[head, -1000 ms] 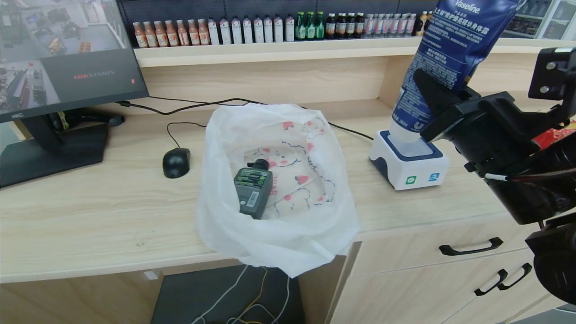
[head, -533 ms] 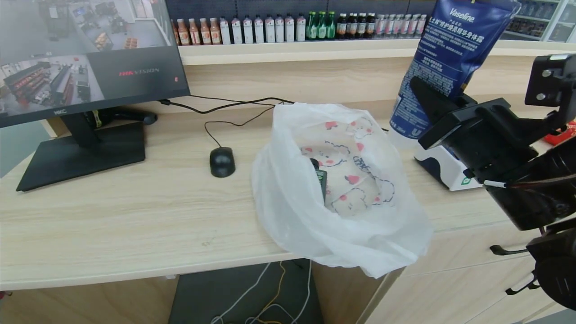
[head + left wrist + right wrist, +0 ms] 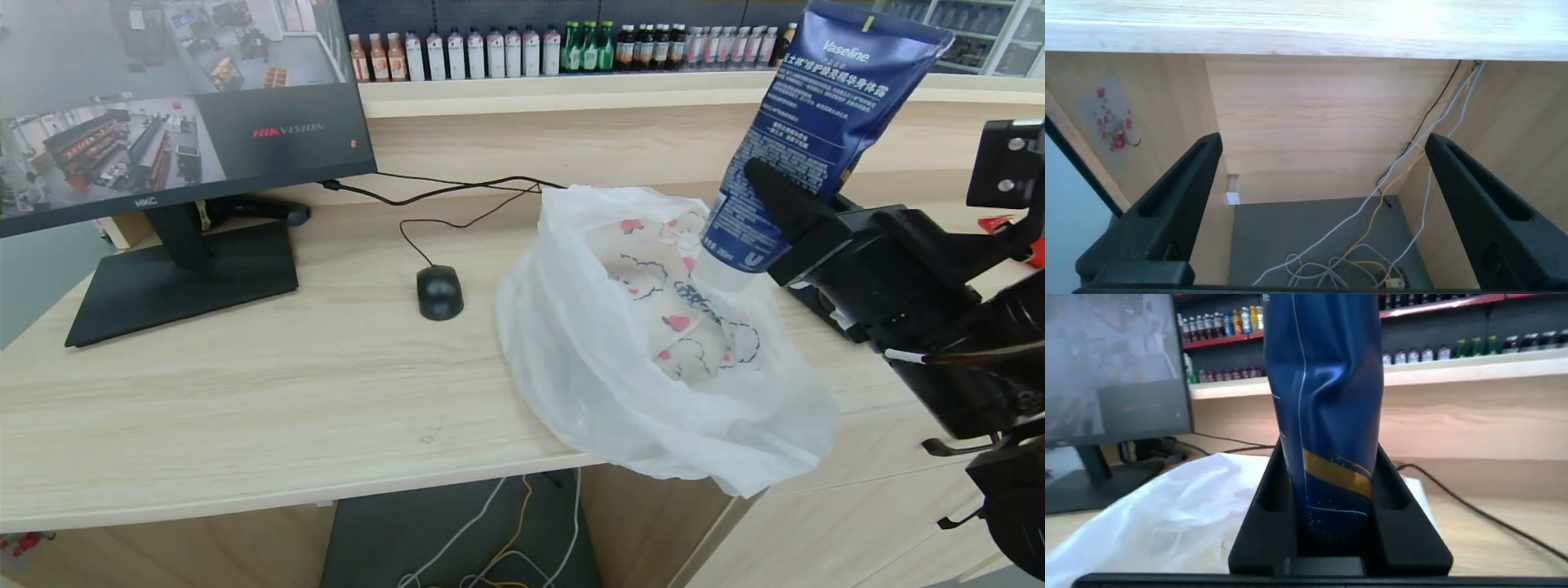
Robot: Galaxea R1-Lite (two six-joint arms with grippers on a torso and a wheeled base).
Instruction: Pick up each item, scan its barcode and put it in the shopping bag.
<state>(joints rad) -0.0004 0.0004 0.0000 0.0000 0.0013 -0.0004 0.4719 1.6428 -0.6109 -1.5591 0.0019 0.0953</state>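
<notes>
A blue lotion tube (image 3: 804, 131) stands cap-down in my right gripper (image 3: 784, 204), which is shut on its lower part. The clear cap hangs just above the right rim of the white shopping bag (image 3: 620, 359), which lies open on the wooden counter with a printed cloth lining showing inside. In the right wrist view the tube (image 3: 1327, 416) sits upright between the two black fingers of the right gripper (image 3: 1327, 490), with the bag (image 3: 1167, 514) below and beyond. My left gripper (image 3: 1323, 147) hangs open below the counter edge, holding nothing.
A monitor (image 3: 163, 106) stands at the counter's back left, with a black handheld scanner (image 3: 245, 212) behind its base. A black mouse (image 3: 439, 291) and its cable lie left of the bag. Bottles (image 3: 571, 45) line the back shelf. Drawers with a handle (image 3: 947, 447) are under the counter's right part.
The head camera has swung left, shifting the whole scene right. My right gripper has carried the tube from above the white scanner stand to above the bag's right rim.
</notes>
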